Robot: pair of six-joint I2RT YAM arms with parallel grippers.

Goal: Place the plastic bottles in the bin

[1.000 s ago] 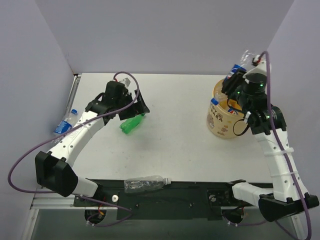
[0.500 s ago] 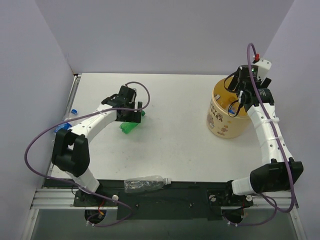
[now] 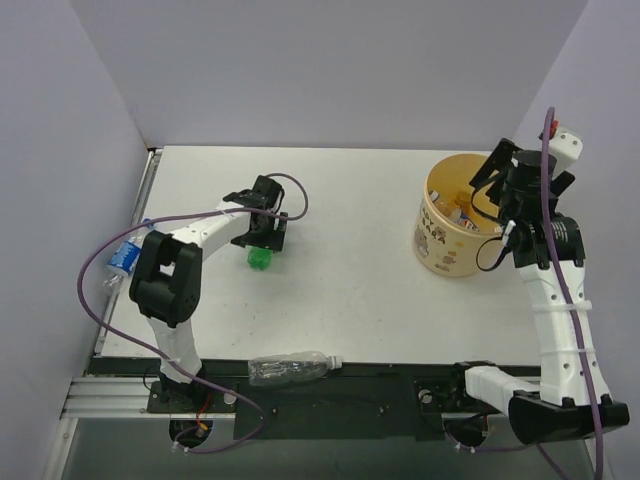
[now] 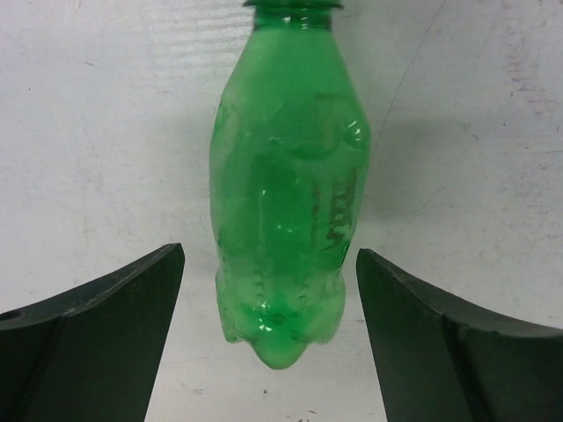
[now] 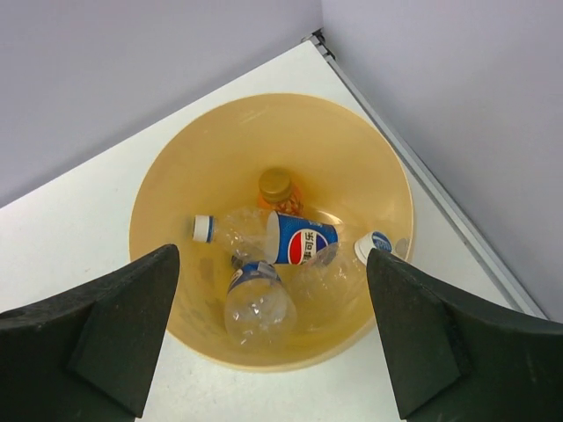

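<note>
**Release at the bin, approach at the green bottle.** The right end effector (image 5: 273,257) hangs over the bin (image 3: 445,252) with its jaws spread wide and nothing between them. A second ago it held a blue-labelled bottle above the rim. That bottle is now out of its grip, so one more item appears to have been delivered.

The left end effector (image 4: 268,253) has come down over the green bottle (image 4: 286,176), which lies on its side on the bench (image 3: 350,290), left of centre. The jaws are open and straddle the bottle's base end, one on each side. A strip of bench shows between each finger and the plastic, so no grip is made yet. Closing on this bottle is judged to be the step in hand.

**Contents of the bin, right wrist view.**
- A small orange bottle (image 5: 275,186) with a gold cap sits at the far side.
- A Pepsi-labelled bottle (image 5: 295,237) lies across the middle.
- A clear bottle with a blue band (image 5: 258,303) lies nearest the camera.
- A further clear bottle (image 5: 327,274) lies at the right, a white-and-blue cap at its end.

**Still outside the bin.** Besides the green bottle, two remain:
- A clear bottle (image 3: 288,367) lies at the near edge of the bench.
- A blue-labelled bottle (image 3: 125,257) lies at the left edge by the wall.
</note>
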